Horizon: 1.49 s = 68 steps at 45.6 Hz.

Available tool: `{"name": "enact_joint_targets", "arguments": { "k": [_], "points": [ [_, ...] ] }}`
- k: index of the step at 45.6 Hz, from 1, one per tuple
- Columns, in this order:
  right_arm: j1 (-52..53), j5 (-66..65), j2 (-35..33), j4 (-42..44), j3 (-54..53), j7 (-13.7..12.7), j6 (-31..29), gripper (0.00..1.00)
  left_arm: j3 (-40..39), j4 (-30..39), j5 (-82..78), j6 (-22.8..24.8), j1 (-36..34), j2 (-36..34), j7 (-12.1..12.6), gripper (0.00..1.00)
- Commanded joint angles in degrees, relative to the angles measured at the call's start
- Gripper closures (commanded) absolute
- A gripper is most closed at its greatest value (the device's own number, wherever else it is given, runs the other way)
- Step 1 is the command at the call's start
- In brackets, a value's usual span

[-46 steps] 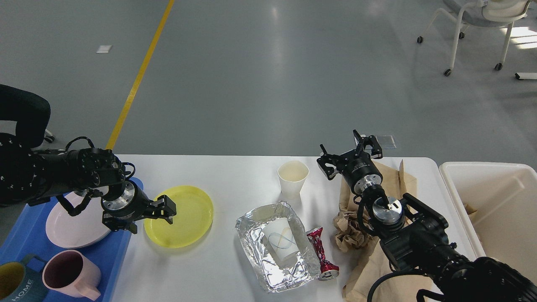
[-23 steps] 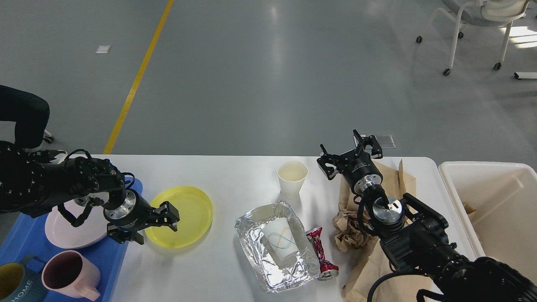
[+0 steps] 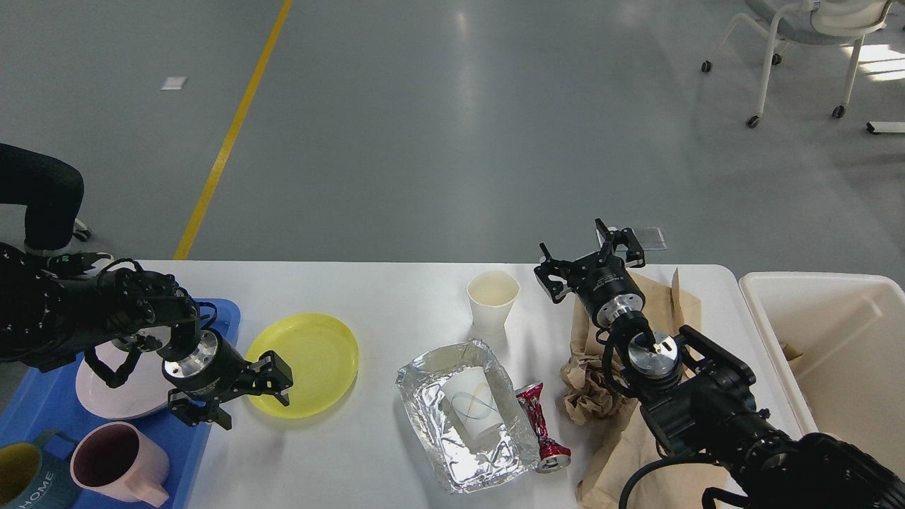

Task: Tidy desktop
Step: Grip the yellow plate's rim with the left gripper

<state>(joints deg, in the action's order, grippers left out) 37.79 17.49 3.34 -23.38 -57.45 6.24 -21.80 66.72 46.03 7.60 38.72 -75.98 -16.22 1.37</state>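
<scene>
The white desktop [image 3: 353, 459] holds a yellow plate [image 3: 307, 360], an upright paper cup [image 3: 493, 298], a foil tray [image 3: 424, 385] with a paper cup [image 3: 472, 410] lying in it, a crushed red can [image 3: 541, 430], and crumpled brown paper [image 3: 590, 396]. My left gripper [image 3: 251, 399] is open at the plate's near-left rim. One finger lies over the rim and the other is off the plate toward the blue tray. It holds nothing. My right gripper [image 3: 588, 259] is open and empty, raised above the table's far edge near a brown paper bag [image 3: 664, 304].
A blue tray [image 3: 212, 318] at the left holds a pink plate [image 3: 117, 389], a pink mug [image 3: 117, 463] and a dark mug [image 3: 25, 477]. A cream-white bin [image 3: 834, 353] stands off the table's right end. A chair [image 3: 806, 42] is far back on the floor.
My left gripper has moved down and left, from over the yellow plate's left part to its near-left rim. The right arm has not moved.
</scene>
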Motion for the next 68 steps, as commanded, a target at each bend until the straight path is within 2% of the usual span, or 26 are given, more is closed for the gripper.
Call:
{"name": "enact_joint_targets", "arguments": {
  "k": [1,19,26,30,59,68],
  "points": [
    [0.0,0.0,0.0,0.0,0.1,0.0,0.0,0.00,-0.3,-0.2,0.0,-1.5,0.7,-0.4,0.0,0.10],
    [0.0,0.0,0.0,0.0,0.1,0.0,0.0,0.00,-0.5,-0.9,0.0,-5.8,2.8,-0.8,0.0,0.11],
    [0.0,0.0,0.0,0.0,0.1,0.0,0.0,0.00,-0.5,-0.9,0.0,-6.8,2.8,-0.7,0.0,0.21],
    [0.0,0.0,0.0,0.0,0.1,0.0,0.0,0.00,-0.5,-0.9,0.0,-7.3,2.7,-0.7,0.0,0.23],
    [0.0,0.0,0.0,0.0,0.1,0.0,0.0,0.00,-2.8,-2.5,0.0,-10.1,5.0,-0.5,0.0,0.24],
    [0.0,0.0,0.0,0.0,0.1,0.0,0.0,0.00,-2.8,-2.5,0.0,-9.8,5.1,-0.2,0.0,0.39]
  ]
}}
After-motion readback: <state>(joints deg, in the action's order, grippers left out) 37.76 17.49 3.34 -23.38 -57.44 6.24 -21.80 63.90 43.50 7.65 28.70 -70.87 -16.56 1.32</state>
